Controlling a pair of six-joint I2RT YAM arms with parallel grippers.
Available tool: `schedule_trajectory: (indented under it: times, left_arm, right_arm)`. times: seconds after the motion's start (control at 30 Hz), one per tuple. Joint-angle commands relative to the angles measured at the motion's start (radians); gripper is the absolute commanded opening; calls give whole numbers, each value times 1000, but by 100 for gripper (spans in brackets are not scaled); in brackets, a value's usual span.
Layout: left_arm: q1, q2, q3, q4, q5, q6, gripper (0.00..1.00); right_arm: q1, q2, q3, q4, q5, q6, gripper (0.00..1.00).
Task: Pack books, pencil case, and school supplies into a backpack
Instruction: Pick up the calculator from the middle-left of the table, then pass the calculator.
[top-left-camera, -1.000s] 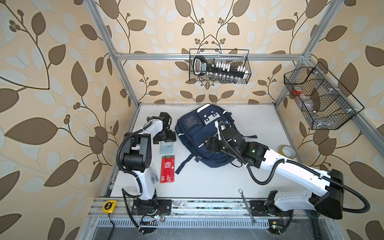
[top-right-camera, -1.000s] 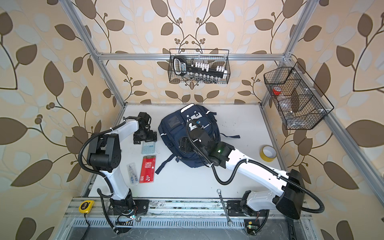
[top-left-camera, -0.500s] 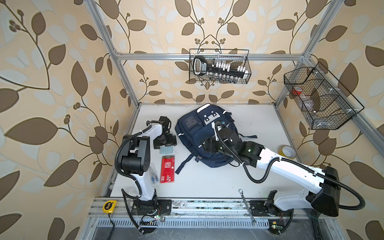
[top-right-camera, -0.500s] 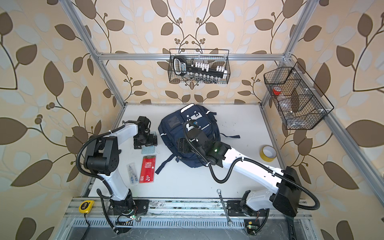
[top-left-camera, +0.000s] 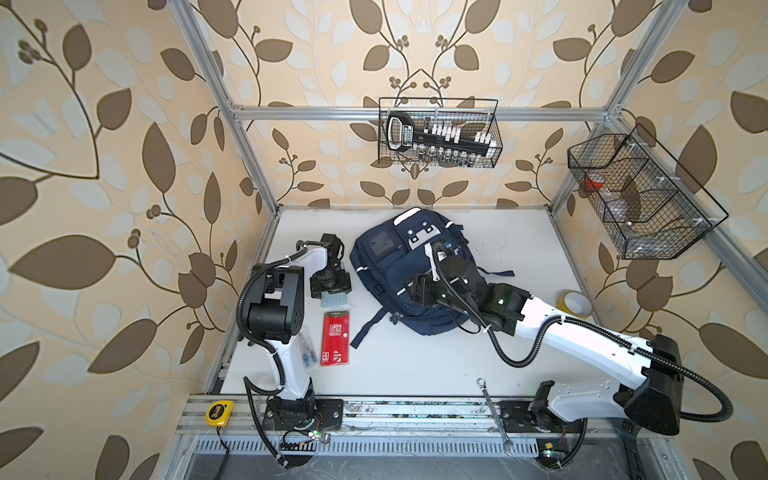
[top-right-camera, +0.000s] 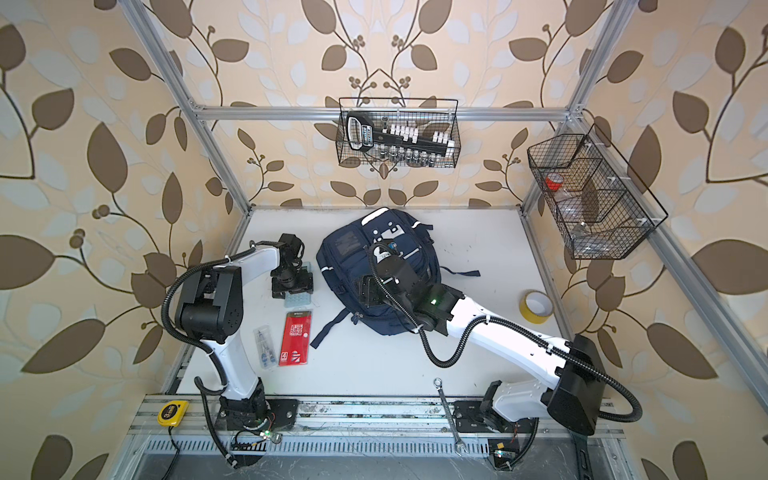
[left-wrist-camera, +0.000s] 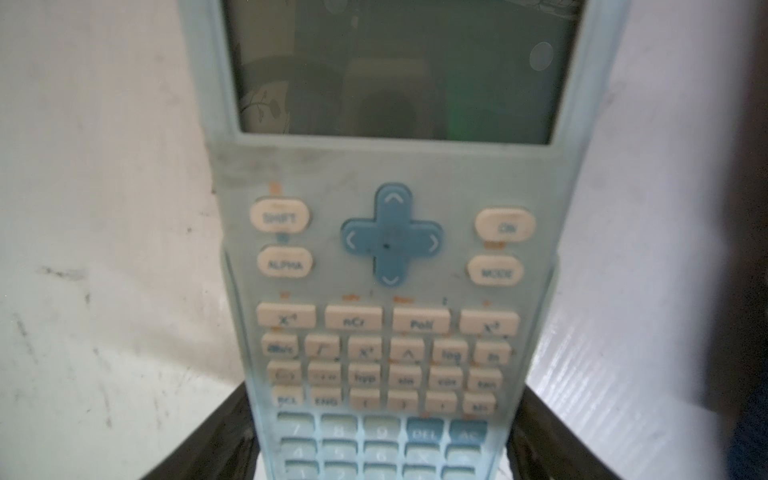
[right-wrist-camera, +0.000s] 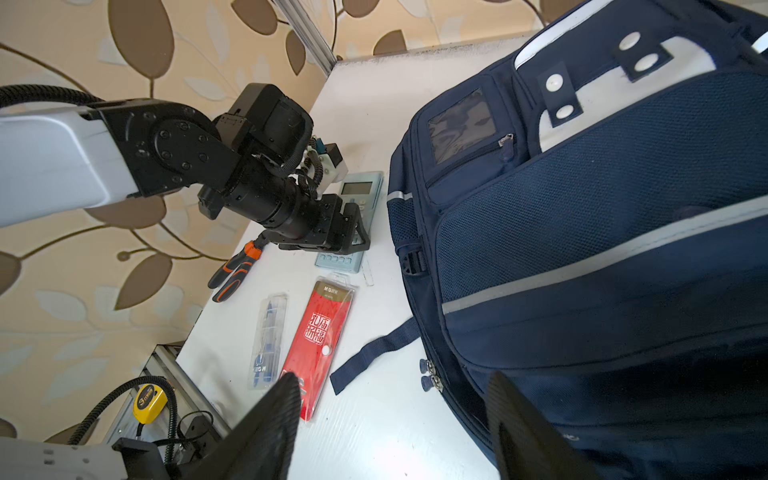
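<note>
Straddles calculator (left-wrist-camera: 395, 257), flat on tabletop (top-left-camera: 415, 365) beside backpack (top-left-camera: 380, 270), with left jaws wide; cannot tell whether touching. Holds right jaws open, empty, over backpack's edge. Shows booklet (top-left-camera: 335, 338), clear box (top-left-camera: 306, 347) near calculator.

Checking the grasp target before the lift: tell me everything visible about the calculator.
The calculator is a flat, pale blue-green plastic slab with a dark unlit screen, a blue cross pad, cream function keys and pale blue number keys. It lies face up on the white table, beside the backpack and just off the red booklet's far end. The left gripper straddles its keypad end, with fingers at both long edges. Whether they press it cannot be told.
</note>
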Motion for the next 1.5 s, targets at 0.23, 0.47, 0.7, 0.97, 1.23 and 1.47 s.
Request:
schedule_trajectory:
  times: [0.23, 0.47, 0.7, 0.97, 1.23, 1.47]
  left_arm:
    - [-3, -165, 40, -72, 14, -17, 63]
    - [-36, -339, 22, -99, 86, -13, 60]
    - [-205, -560, -56, -73, 197, -60, 58]
    - [-331, -728, -75, -66, 315, -128, 59]
    - [-337, -740, -96, -39, 404, -130, 66]
    - [-343, -759, -99, -13, 417, -128, 99]
  right_arm:
    - [-122, 0, -5, 30, -177, -28, 72]
    - [-258, 162, 103, 100, -573, -29, 74]
    - [-231, 390, 256, 196, -770, 30, 75]
    - [-204, 441, 269, 244, -733, 59, 72]
    - [-213, 374, 210, 301, -726, 89, 18]
    - [-321, 244, 103, 321, -673, 119, 4]
